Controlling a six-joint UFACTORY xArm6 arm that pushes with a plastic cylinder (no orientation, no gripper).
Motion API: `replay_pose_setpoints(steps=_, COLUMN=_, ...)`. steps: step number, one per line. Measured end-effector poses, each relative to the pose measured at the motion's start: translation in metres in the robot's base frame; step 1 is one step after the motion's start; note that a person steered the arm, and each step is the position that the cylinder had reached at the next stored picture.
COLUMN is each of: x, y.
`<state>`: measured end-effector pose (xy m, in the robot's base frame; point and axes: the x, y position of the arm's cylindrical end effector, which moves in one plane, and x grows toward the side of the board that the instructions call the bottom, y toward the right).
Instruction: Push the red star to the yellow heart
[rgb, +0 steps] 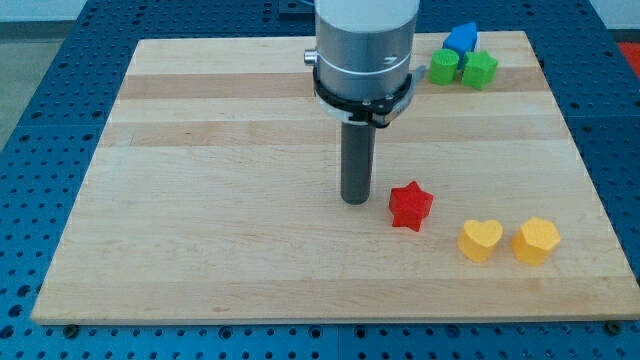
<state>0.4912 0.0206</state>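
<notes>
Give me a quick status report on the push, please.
My tip just left of red star, gap between. Yellow heart to star's lower right. Nothing between them.

Our tip (356, 200) rests on the wooden board (200, 200), just to the view's left of the red star (410, 206), with a small gap between them. The yellow heart (481, 240) lies to the star's lower right, and a yellow hexagon (536, 240) sits just beside it. Near the top right we see a blue block (462, 38), a green cylinder (444, 67) and a green star (480, 69) clustered together.
</notes>
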Motion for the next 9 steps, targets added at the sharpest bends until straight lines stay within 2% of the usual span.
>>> replay_pose_setpoints(steps=2, x=0.008, y=0.009)
replay_pose_setpoints(steps=7, x=0.029, y=0.106)
replay_pose_setpoints(steps=9, x=0.028, y=0.103)
